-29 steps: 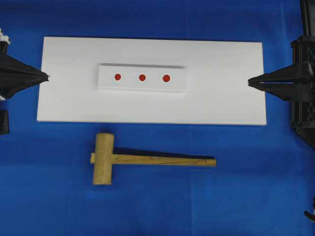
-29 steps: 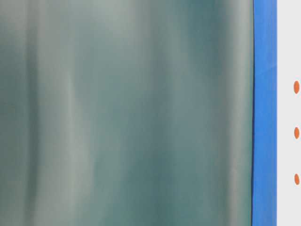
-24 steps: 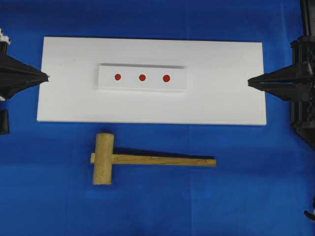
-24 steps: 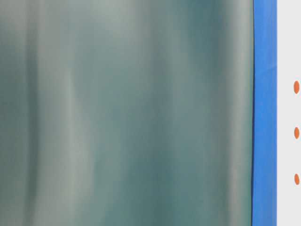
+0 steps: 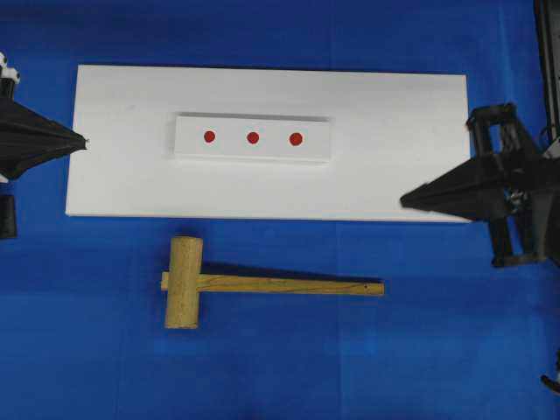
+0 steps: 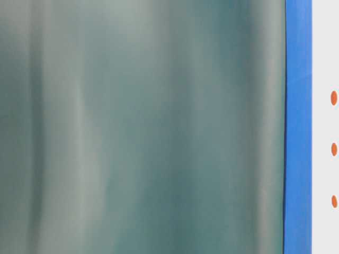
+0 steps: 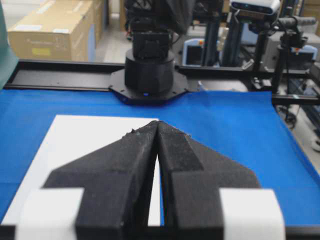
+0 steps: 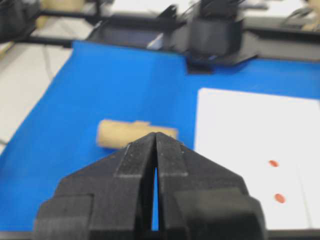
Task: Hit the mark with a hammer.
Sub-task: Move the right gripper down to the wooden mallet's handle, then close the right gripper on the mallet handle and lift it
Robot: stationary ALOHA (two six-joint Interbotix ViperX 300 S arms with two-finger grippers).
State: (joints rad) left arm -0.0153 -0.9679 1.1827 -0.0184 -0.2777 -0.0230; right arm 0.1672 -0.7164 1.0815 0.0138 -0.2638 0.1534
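The light-tan wooden hammer [image 5: 185,283] lies just below the white rectangular board [image 5: 394,175]. The left gripper [image 5: 83,140] sits at the board's left edge, the right gripper [image 5: 404,200] over its lower right corner. Both have their fingers pressed together, holding nothing.

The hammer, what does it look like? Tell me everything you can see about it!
The hammer is a light-tan wooden mallet with a thick round head and a long slim handle. It lies flat on the blue cloth, just below the white board, not touching it. The head sits toward the left, the handle points right, and its tip has a small dark dot. No gripper touches it. The right wrist view shows it blurred.
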